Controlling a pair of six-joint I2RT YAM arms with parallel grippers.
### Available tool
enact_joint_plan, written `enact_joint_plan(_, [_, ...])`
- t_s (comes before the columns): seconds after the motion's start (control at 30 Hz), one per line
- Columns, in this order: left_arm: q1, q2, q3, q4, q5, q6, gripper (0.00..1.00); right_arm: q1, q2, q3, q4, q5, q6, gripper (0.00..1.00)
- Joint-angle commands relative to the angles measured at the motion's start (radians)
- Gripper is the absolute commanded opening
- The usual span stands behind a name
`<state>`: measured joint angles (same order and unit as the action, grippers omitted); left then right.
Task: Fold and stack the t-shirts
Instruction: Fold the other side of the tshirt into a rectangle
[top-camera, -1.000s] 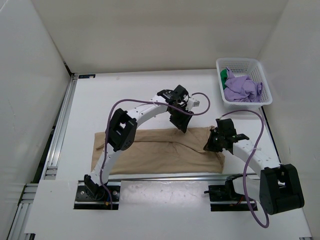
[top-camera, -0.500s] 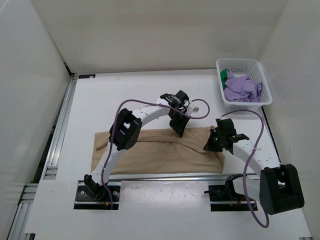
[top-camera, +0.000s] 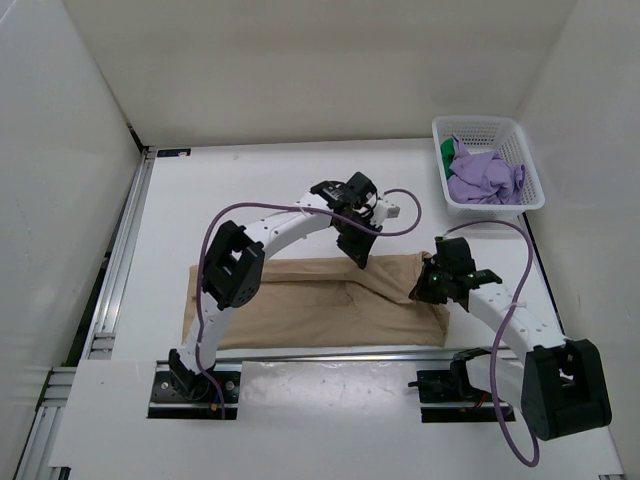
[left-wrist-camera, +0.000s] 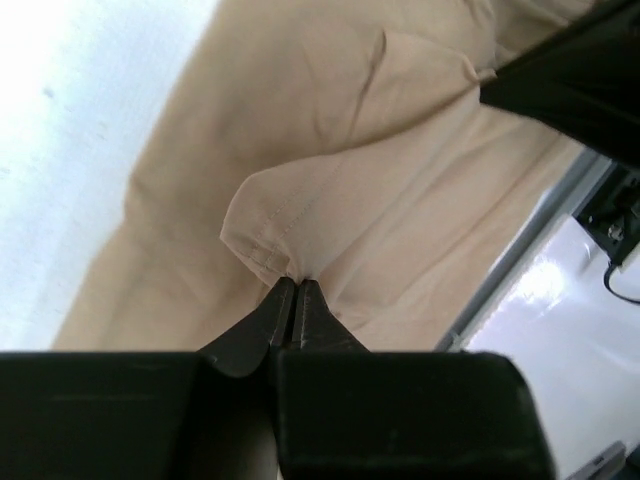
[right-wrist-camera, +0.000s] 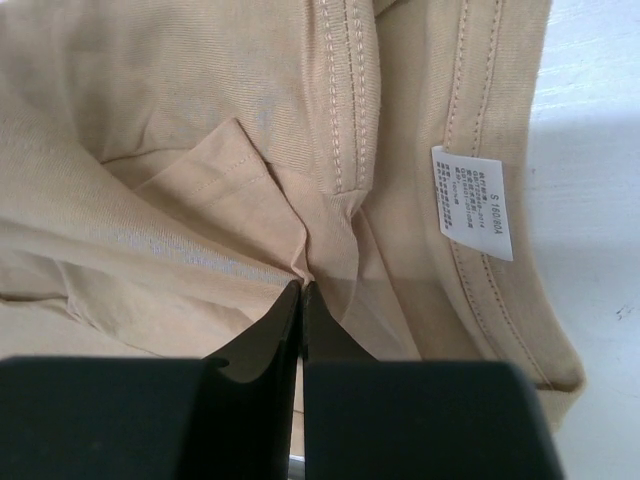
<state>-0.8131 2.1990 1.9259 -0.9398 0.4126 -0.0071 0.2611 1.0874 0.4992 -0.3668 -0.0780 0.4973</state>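
We are clamping the left gripper (left-wrist-camera: 295, 288) on the tan t-shirt's (left-wrist-camera: 330, 130) stitched fold and the right gripper (right-wrist-camera: 301, 290) on cloth beside its label (right-wrist-camera: 472, 203). Open surface (top-camera: 250, 190) is lying above the shirt's upper edge.

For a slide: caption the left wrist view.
Left gripper shut on a stitched fold of the tan shirt.

High overhead view from behind; both wrist cameras close over the shared tan t-shirt (top-camera: 300, 305).

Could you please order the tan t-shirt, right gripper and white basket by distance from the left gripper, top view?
1. tan t-shirt, held by the left gripper itself.
2. right gripper, to its right.
3. white basket, far right corner.
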Motion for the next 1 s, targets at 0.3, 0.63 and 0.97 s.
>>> enact_joint_plan(0.3, [-0.080,-0.093,-0.191,-0.111,0.063,0.007,0.21,-0.005,-0.059,-0.028,-0.066,0.001,0.055,0.15])
enact_joint_plan(0.63, [-0.089,-0.124,-0.212,-0.178,0.124,0.007,0.43,0.004,-0.256,0.013,-0.126,-0.008,0.087,0.32])
enact_joint_plan(0.97, [-0.031,-0.192,-0.171,-0.241,0.144,0.007,0.67,0.004,0.057,0.212,-0.040,0.009,0.066,0.33])
